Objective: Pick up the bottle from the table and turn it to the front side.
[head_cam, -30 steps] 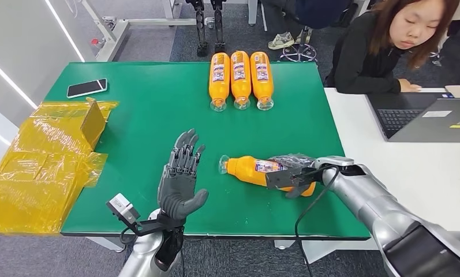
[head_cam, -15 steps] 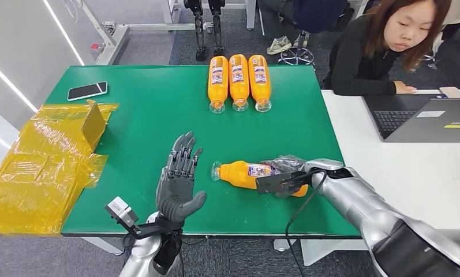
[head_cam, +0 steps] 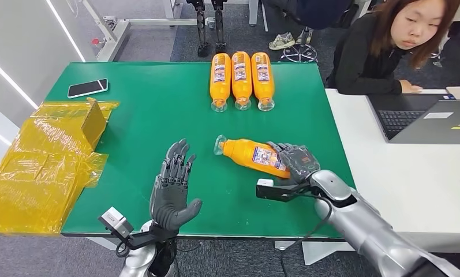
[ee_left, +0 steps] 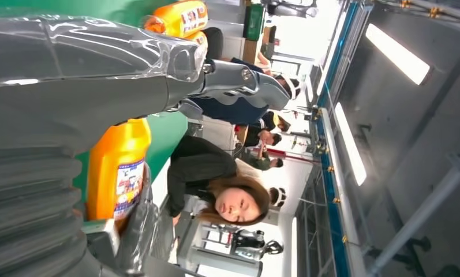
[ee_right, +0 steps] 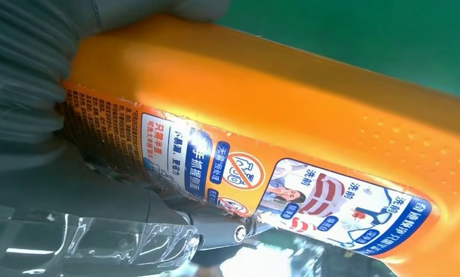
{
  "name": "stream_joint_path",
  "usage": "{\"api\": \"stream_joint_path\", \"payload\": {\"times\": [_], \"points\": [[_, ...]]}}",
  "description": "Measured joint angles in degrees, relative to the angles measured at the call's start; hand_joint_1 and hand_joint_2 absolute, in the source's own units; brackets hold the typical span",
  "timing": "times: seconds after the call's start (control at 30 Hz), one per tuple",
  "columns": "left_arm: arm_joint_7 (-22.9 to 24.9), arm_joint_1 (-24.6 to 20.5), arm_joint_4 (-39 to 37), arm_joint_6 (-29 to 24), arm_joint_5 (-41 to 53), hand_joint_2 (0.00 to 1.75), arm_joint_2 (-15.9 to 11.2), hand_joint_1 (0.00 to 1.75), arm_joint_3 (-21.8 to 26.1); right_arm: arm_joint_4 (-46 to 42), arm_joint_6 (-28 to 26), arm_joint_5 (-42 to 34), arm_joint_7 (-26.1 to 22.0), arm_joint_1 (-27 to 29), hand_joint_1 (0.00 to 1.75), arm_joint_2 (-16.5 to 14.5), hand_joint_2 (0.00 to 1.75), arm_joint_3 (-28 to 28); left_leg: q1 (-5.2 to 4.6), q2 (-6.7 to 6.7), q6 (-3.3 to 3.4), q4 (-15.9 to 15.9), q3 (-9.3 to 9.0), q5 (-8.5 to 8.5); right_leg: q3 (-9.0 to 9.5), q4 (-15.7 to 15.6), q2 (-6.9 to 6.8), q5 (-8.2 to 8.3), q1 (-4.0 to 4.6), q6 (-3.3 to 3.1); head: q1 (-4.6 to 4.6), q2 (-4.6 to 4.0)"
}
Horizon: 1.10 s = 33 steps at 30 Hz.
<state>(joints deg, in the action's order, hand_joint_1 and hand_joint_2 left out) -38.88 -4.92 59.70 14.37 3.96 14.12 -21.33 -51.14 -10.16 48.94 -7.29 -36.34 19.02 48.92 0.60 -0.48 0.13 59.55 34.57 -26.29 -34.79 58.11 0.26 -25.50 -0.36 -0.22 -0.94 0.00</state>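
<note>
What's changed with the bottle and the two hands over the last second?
The right hand, gripping the orange bottle throughout, has turned so the bottle's neck swung up toward the three bottles at the far edge. The left hand stayed open, drifting slightly nearer the robot. The phone and the yellow wrapping stayed put.

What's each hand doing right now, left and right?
Left hand: open, fingers apart, holding nothing, hovering above the green table.
Right hand: holding the orange bottle by its base end.
</note>
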Motion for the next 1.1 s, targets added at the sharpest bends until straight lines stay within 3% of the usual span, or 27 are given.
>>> {"api": "stream_joint_path", "payload": {"times": [0.23, 0.47, 0.87, 1.1], "points": [[1.4, 0.6, 2.0, -0.5, 0.9, 1.75, 0.0, 0.0, 0.0, -18.8, -3.2, 9.0, 0.9, 13.6, 1.75, 2.0, 1.75, -9.6, 0.01, -0.02, 0.01, 0.0, 0.23, -0.05, -0.21, 0.0, -0.03, -0.12, 0.0, 0.0, -0.01, 0.0], [2.0, 0.6, 3.1, -0.2, 1.1, 1.75, 0.0, 0.0, 0.1, -29.7, -8.7, 13.3, -0.5, 23.5, 1.75, 0.6, 1.75, -12.4, 0.0, 0.0, 0.02, -0.1, 0.23, -0.09, -0.22, 0.0, -0.03, -0.15, 0.0, 0.0, -0.01, 0.0], [2.1, -3.0, 2.0, 2.4, 0.0, 1.75, 0.3, 0.0, 0.2, -38.1, -9.8, 19.9, 2.5, 31.9, 1.75, -5.5, 1.75, -15.0, 0.0, 0.01, 0.02, -0.1, 0.23, -0.08, -0.23, 0.0, -0.03, -0.15, -0.01, -0.01, 0.0, 0.0], [1.7, -4.7, 0.4, 5.5, -2.2, 1.75, 0.9, 0.0, -0.8, -39.5, -10.8, 16.8, 0.1, 34.0, 1.75, -9.5, 1.75, -16.0, 0.0, 0.1, 0.02, -0.1, 0.24, -0.09, -0.3, 0.0, 0.02, -0.16, -0.01, -0.02, 0.0, 0.0]]}}
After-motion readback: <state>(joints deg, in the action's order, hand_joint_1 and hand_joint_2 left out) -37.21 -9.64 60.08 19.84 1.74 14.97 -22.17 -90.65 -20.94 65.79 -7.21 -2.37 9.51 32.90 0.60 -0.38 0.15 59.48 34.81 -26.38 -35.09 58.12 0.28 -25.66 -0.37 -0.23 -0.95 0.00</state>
